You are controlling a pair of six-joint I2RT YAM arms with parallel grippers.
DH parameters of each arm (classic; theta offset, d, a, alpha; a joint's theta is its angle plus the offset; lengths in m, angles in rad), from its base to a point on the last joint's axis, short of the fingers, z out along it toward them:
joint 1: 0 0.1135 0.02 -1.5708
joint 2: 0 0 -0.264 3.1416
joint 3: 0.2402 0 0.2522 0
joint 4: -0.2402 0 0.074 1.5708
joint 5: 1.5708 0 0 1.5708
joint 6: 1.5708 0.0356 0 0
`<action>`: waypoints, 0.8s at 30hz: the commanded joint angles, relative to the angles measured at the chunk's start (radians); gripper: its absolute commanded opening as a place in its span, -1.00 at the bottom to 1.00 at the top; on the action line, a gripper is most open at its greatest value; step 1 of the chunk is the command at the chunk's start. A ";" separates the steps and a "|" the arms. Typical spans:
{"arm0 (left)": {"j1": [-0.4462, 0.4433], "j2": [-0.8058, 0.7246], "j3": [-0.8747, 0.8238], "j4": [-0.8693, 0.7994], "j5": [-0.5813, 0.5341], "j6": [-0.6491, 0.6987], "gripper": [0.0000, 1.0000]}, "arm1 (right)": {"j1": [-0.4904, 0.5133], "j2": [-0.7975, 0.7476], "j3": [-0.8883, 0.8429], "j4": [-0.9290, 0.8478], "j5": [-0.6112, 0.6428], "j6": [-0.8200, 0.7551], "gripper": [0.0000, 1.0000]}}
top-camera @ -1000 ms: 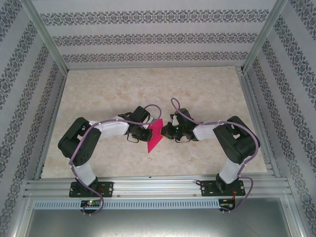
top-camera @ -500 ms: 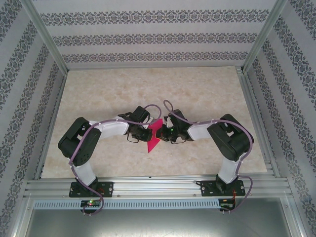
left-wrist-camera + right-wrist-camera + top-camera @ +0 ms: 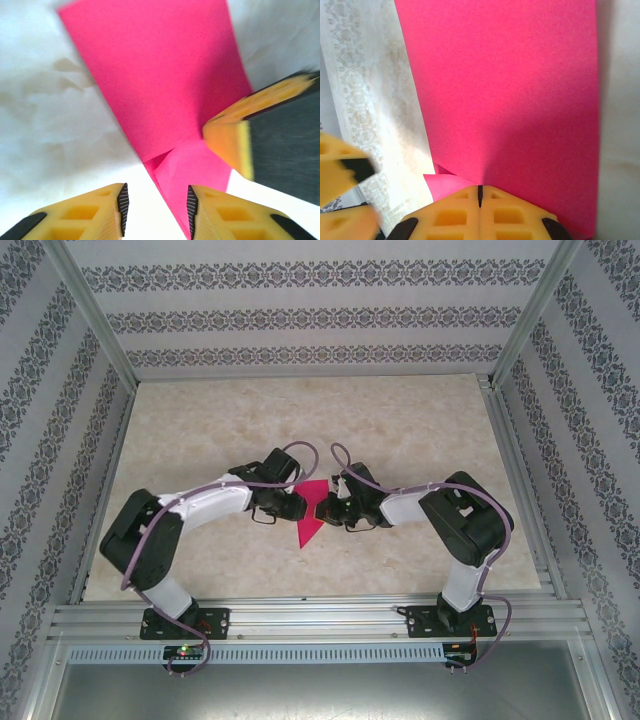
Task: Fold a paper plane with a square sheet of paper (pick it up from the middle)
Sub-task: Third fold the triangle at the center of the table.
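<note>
**Fingers [image 3: 455, 215] on the right press on the paper [image 3: 520, 100]; the left pair stands apart**

From the right wrist, the right gripper's [image 3: 480, 192] two yellow pads meet flat with no gap. The pink paper lies under their tips, not clamped. A small folded flap shows just left of the tips.

The left gripper [image 3: 156, 205] is partly open (pale table shows between its pads). The paper's narrow tip runs down just beside one pad and is not squeezed; whether it touches that pad I cannot tell. From that wrist, a right finger sits on the paper's right edge.

From above, the paper lies at the middle of the table [image 3: 420, 430] as a wedge pointing toward the near edge. It sits between the two grippers, which face each other across it.
</note>
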 commanded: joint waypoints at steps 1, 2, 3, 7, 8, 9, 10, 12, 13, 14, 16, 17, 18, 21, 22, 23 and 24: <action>0.012 -0.107 -0.025 -0.001 0.029 -0.136 -0.35 | 0.010 0.006 -0.039 -0.076 0.078 0.013 -0.97; 0.011 -0.127 -0.049 0.045 0.087 -0.165 -0.40 | 0.011 0.005 -0.040 -0.076 0.081 0.016 -0.97; 0.010 -0.144 -0.082 0.100 0.167 -0.201 -0.45 | 0.013 0.005 -0.040 -0.076 0.084 0.021 -0.97; -0.013 -0.149 -0.155 0.237 0.285 -0.305 -0.60 | 0.017 0.009 -0.037 -0.075 0.090 0.033 -0.97; -0.019 -0.140 -0.165 0.255 0.298 -0.316 -0.60 | 0.018 0.010 -0.035 -0.076 0.090 0.035 -0.97; -0.025 -0.126 -0.172 0.272 0.311 -0.326 -0.60 | 0.017 0.011 -0.034 -0.077 0.092 0.037 -0.97; -0.030 -0.111 -0.175 0.283 0.325 -0.329 -0.60 | 0.017 0.012 -0.033 -0.077 0.092 0.036 -0.97; -0.041 -0.072 -0.170 0.282 0.336 -0.331 -0.62 | 0.018 0.012 -0.028 -0.077 0.089 0.036 -0.97; -0.046 -0.053 -0.169 0.286 0.334 -0.333 -0.62 | 0.017 0.012 -0.027 -0.081 0.088 0.035 -0.97; -0.049 -0.039 -0.169 0.291 0.338 -0.335 -0.62 | 0.017 0.011 -0.025 -0.083 0.087 0.034 -0.97; -0.052 -0.002 -0.160 0.292 0.349 -0.335 -0.62 | 0.018 0.008 -0.026 -0.087 0.089 0.031 -0.97; -0.052 0.013 -0.155 0.288 0.349 -0.335 -0.62 | 0.018 0.006 -0.027 -0.089 0.089 0.031 -0.97; -0.053 0.029 -0.152 0.286 0.351 -0.335 -0.62 | 0.017 0.005 -0.028 -0.090 0.091 0.029 -0.97; -0.053 0.073 -0.132 0.230 0.335 -0.321 -0.64 | 0.018 0.011 -0.029 -0.091 0.089 0.028 -0.96; -0.052 0.089 -0.127 0.211 0.327 -0.312 -0.64 | 0.017 0.014 -0.027 -0.092 0.087 0.029 -0.96; -0.052 0.102 -0.126 0.196 0.320 -0.307 -0.66 | 0.017 0.016 -0.027 -0.090 0.086 0.030 -0.96; -0.052 0.115 -0.124 0.176 0.309 -0.301 -0.67 | 0.018 0.016 -0.027 -0.088 0.088 0.030 -0.95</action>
